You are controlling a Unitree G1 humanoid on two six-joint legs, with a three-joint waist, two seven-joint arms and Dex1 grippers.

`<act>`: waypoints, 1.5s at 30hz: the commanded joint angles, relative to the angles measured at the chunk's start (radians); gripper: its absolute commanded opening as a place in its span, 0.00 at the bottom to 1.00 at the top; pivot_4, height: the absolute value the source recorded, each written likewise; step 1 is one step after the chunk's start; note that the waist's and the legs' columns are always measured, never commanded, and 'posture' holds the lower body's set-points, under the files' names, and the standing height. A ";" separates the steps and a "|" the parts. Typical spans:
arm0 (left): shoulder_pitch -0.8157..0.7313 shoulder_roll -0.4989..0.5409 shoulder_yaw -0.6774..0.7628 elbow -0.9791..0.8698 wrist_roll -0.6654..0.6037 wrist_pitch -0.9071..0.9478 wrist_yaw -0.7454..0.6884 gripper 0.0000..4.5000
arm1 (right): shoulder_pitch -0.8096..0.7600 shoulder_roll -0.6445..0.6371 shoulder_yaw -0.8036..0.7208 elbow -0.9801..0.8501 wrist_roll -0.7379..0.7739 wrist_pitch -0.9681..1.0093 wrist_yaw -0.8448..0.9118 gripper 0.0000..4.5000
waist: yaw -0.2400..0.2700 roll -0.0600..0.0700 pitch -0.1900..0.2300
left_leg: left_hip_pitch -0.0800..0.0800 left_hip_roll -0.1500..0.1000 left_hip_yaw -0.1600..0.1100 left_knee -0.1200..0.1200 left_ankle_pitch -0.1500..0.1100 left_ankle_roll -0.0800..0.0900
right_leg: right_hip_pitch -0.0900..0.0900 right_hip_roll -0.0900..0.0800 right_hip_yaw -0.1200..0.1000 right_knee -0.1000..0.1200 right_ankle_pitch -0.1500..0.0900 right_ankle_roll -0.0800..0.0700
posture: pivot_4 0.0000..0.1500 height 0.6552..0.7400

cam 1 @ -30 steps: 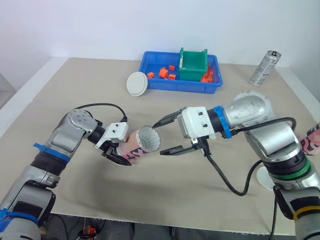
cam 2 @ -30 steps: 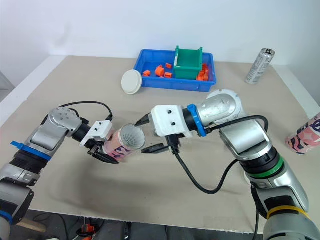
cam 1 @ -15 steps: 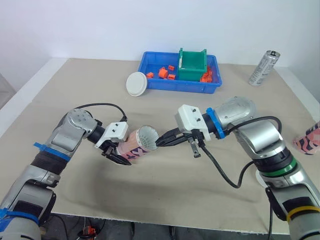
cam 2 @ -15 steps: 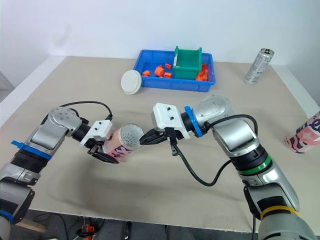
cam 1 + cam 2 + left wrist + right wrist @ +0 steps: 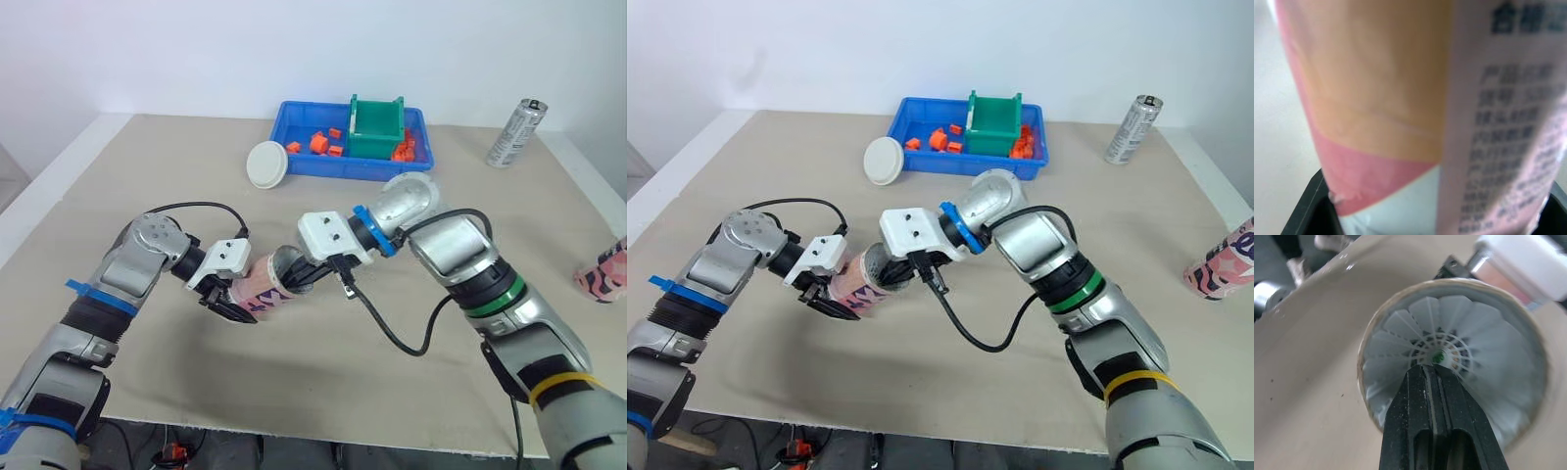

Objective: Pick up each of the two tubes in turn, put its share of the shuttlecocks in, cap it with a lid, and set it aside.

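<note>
1. Holding the tube (image 5: 257, 283) clear of the table (image 5: 147, 186), the left gripper (image 5: 231, 300) is clamped across the pink body near its closed end; this grip leaves the mouth free and, I judge, gives the other arm something firm to push against
2. The right gripper (image 5: 1433, 371) has its two black fingers pressed together into one narrow tip, slim enough to pass inside the rim; the tip sits at the centre of a white shuttlecock (image 5: 1400, 328) already inside the tube, and nothing shows pinched between the fingers; this looks like seating the shuttlecock deeper rather than carrying one in
3. The tube is tilted, mouth higher than base, its long axis running across the table from the robot's left to its right; the open mouth faces the right arm and the base points back toward the left wrist
4. The second tube (image 5: 604, 270) lies at the table's right edge, well apart from both arms; a white lid (image 5: 266, 164) rests just beside the left end of the blue tray (image 5: 353, 174), not yet fetched for capping
</note>
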State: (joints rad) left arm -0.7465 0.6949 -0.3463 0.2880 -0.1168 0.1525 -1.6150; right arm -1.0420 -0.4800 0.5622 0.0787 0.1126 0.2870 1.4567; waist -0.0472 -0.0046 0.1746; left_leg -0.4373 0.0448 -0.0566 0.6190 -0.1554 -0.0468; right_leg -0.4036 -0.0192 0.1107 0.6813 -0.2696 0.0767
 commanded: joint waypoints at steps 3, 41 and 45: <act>0.020 -0.005 -0.004 -0.013 0.006 0.004 0.007 0.68 | -0.037 0.125 0.073 0.105 -0.071 -0.013 -0.005 0.03 | -0.002 0.000 -0.001 | 0.001 0.001 0.000 0.000 0.000 0.000 | 0.000 0.001 0.000 0.000 0.000 -0.001 | 1.00 0.95; 0.103 -0.431 0.094 -0.059 -0.206 0.076 0.299 0.68 | 0.461 -0.653 -0.540 0.014 0.107 0.104 -0.100 0.49 | 0.005 -0.007 0.005 | -0.004 0.005 -0.002 -0.001 -0.002 -0.001 | -0.002 0.009 0.002 0.000 -0.006 -0.006 | 1.00 0.95; 0.121 -0.534 0.030 0.045 -0.138 -0.044 0.337 0.68 | 0.560 -0.735 -0.570 0.055 0.103 0.067 -0.054 0.70 | 0.000 -0.005 0.005 | -0.003 0.004 -0.001 -0.001 -0.002 -0.001 | -0.002 0.008 0.003 0.000 -0.006 -0.004 | 1.00 0.95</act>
State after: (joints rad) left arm -0.6279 0.1720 -0.3004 0.3160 -0.2782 0.1600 -1.2908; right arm -0.4658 -1.1809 0.0505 0.1261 0.2209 0.3777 1.3958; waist -0.0474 -0.0099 0.1794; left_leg -0.4400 0.0483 -0.0565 0.6179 -0.1575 -0.0482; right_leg -0.4050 -0.0112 0.1149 0.6817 -0.2749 0.0728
